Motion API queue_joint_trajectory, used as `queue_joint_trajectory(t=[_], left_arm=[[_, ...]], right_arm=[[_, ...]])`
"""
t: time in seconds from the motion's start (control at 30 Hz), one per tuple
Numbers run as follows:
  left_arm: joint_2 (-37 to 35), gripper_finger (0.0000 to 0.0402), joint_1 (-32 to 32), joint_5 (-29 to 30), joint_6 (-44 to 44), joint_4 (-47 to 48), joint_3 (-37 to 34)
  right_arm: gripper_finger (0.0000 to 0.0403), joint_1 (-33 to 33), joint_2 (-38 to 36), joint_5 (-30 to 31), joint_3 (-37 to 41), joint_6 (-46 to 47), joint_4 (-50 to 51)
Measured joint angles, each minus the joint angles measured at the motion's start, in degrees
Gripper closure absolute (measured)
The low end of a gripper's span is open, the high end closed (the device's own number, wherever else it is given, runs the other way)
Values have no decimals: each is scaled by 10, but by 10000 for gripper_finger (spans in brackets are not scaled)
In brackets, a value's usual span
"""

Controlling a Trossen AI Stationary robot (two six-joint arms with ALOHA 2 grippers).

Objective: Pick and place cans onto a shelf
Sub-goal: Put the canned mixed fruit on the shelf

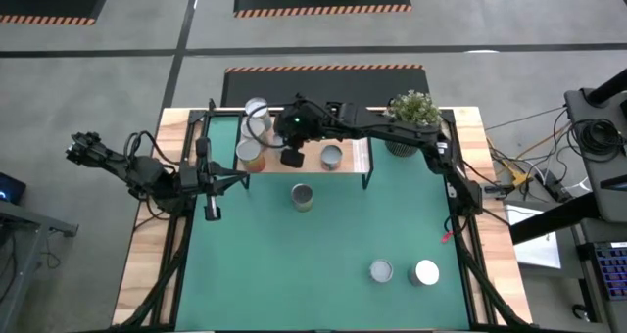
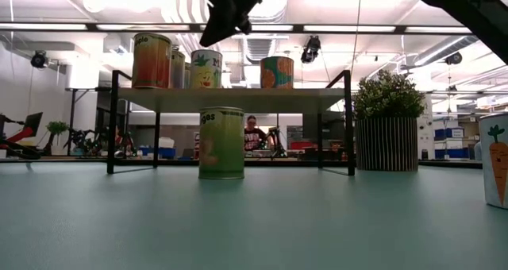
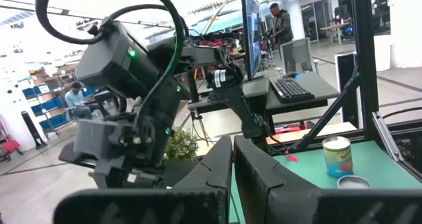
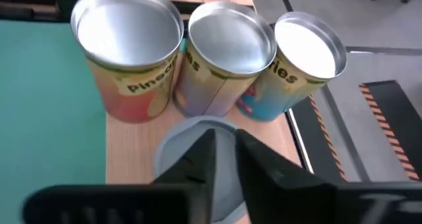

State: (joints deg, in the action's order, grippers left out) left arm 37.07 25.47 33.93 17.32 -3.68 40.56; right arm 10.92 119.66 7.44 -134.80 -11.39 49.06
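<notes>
The shelf [image 1: 353, 160] stands at the mat's far side and bears several cans. Three stand in a row at its left end [image 4: 126, 59] [image 4: 231, 59] [image 4: 300, 62], one stands toward its right [image 1: 332, 157], and one [image 2: 206, 69] stands below my right gripper. My right gripper [image 4: 224, 161] hangs shut just above that can's silvery top [image 4: 188, 138], slanting down and holding nothing. In the low view its fingers [image 2: 213, 32] end a little above the can. My left gripper [image 3: 232, 168] waits shut at the table's left edge [image 1: 212, 208].
One can [image 1: 303, 196] stands on the green mat just in front of the shelf, and two more [image 1: 381, 271] [image 1: 426, 272] stand near the front right. A potted plant [image 1: 411, 113] stands at the far right corner. People move in the room behind the table.
</notes>
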Motion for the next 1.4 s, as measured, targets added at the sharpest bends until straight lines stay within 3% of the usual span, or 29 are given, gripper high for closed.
queue_joint_trajectory(t=[0.13, 0.5, 0.8, 1.13, 1.4], left_arm=[[0, 402, 0, 0, 0, 0, 0], [0, 402, 0, 0, 0, 0, 0], [0, 402, 0, 0, 0, 0, 0], [1, 402, 0, 0, 0, 0, 0], [1, 402, 0, 0, 0, 0, 0]], right_arm=[[390, 0, 5, 1, 0, -6, 4], [390, 0, 9, 4, 5, -1, 14], [390, 0, 18, 62, 5, 32, 55], [390, -14, 7, 63, 5, 131, 93], [390, -17, -27, 60, 6, 122, 97]])
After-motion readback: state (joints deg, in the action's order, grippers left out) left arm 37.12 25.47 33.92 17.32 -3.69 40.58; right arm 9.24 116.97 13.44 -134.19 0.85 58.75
